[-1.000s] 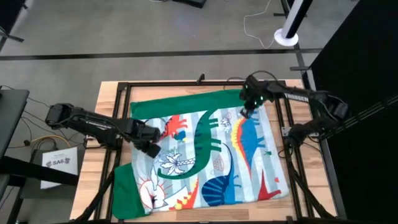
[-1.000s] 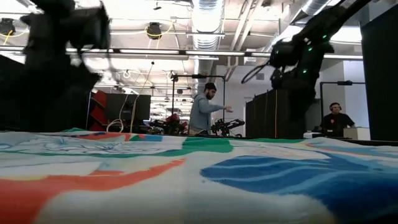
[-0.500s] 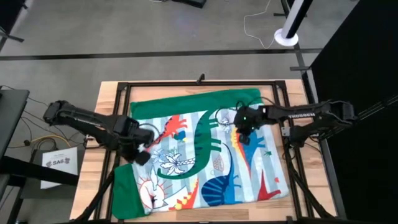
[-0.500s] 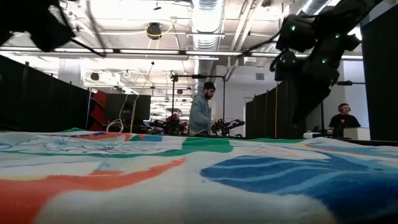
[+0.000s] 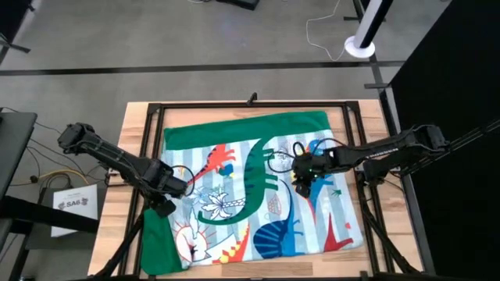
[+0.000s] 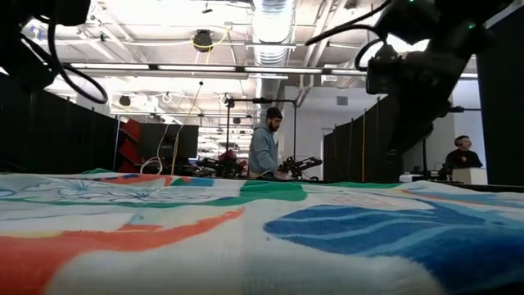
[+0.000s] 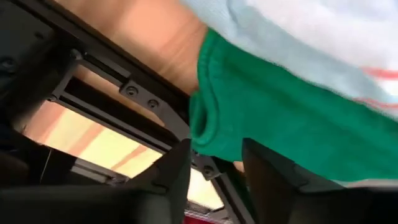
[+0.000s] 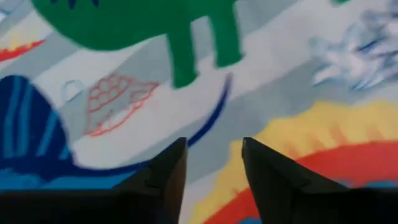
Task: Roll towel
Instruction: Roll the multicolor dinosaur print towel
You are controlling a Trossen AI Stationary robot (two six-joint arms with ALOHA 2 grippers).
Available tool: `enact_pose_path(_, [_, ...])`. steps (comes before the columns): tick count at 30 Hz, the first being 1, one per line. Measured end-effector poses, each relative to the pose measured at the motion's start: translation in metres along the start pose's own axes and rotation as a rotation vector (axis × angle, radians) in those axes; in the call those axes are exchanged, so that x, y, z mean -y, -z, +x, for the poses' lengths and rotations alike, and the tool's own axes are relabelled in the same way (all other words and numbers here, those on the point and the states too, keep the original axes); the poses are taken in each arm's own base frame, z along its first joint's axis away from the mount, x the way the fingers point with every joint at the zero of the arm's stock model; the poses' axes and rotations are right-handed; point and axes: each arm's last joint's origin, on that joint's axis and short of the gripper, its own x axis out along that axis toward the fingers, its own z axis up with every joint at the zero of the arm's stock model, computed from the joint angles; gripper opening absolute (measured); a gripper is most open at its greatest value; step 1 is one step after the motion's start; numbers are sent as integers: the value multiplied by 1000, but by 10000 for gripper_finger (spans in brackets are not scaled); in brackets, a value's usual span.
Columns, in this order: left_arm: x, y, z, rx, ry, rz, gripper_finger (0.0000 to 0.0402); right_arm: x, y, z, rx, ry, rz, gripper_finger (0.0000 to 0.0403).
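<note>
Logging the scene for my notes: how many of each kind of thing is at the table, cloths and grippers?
Towels: 1, the towel
Grippers: 2, the left gripper and the right gripper
Total: 3

One towel (image 5: pixel 258 195) is lying on one surface (image 5: pixel 137 125); two arms are showing, each carrying one end effector, left end effector (image 5: pixel 162 204) and right end effector (image 5: pixel 303 184); two people are showing in the room.

Two dark jointed arms, black looped cables, green indicator light, blunt dark two-finger pincers.
</note>
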Motion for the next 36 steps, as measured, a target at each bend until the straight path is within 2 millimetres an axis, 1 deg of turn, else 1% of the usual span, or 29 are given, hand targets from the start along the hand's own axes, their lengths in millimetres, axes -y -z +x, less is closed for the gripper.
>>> enact_pose_path(3, [0,0,0,5,-3,3,156,-14,7,0,-12,-34,2,171])
enact_pose_path(5, [0,0,0,-5,1,11,159,-24,12,-1,-20,-61,3,181])
enact_pose_path(10, [4,-4,3,-112,35,56,158,-48,26,-3,-28,-135,-20,195])
enact_pose_path(12, [9,-6,5,-139,28,113,158,-54,29,-2,-25,-148,-19,196])
enact_pose_path(13, [13,-8,7,-141,28,173,158,-56,31,-3,-23,-144,-13,196])
enact_pose_path(16, [25,-15,12,-163,-6,336,157,-58,33,-3,-16,-132,13,196])
enact_pose_path(19, [36,-22,21,-214,-71,467,157,-58,34,-3,0,-112,35,196])
enact_pose_path(25, [40,-36,44,-383,-255,545,157,-60,34,-3,2,-111,67,196])
enact_pose_path(27, [42,-40,50,-417,-274,561,158,-60,35,-4,1,-113,65,196])
enact_pose_path(29, [44,-43,55,-432,-265,573,159,-61,36,-4,-1,-117,59,196])
enact_pose_path(34, [53,-44,59,-498,-70,552,159,-62,36,-4,-1,-117,59,196])
enact_pose_path(36, [54,-42,57,-521,-33,540,159,-61,36,-4,-1,-116,59,196])
